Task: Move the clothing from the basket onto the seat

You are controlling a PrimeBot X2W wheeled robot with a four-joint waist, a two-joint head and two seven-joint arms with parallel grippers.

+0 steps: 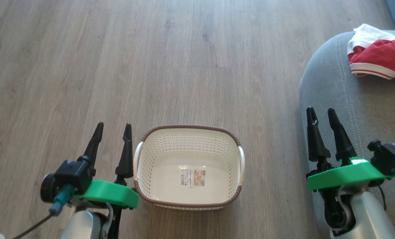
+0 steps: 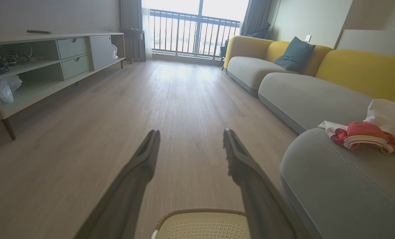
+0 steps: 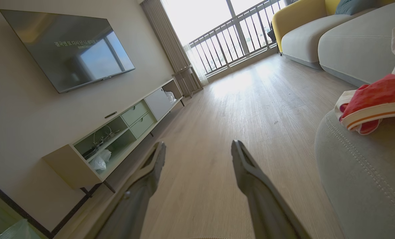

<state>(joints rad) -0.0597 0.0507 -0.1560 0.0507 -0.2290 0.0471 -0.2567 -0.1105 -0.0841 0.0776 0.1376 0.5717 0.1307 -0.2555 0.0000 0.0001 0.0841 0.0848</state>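
The left claw [image 1: 114, 124] hangs just left of the basket [image 1: 190, 127], fingers spread and gripping nothing. The right claw [image 1: 320, 109] is spread as well and also grips nothing, poised over the near edge of the seat [image 1: 366, 99]. The basket stands on the wood floor [image 1: 184, 59] between the two arms, its cream bottom bare around a paper label [image 1: 192, 177]. The clothing [image 1: 380, 54] lies in a rumpled red-and-white heap on the seat, well apart from the basket and beyond the right claw's fingertips. In the left wrist view the heap sits close to the seat's rounded edge, beside the pale stitching.
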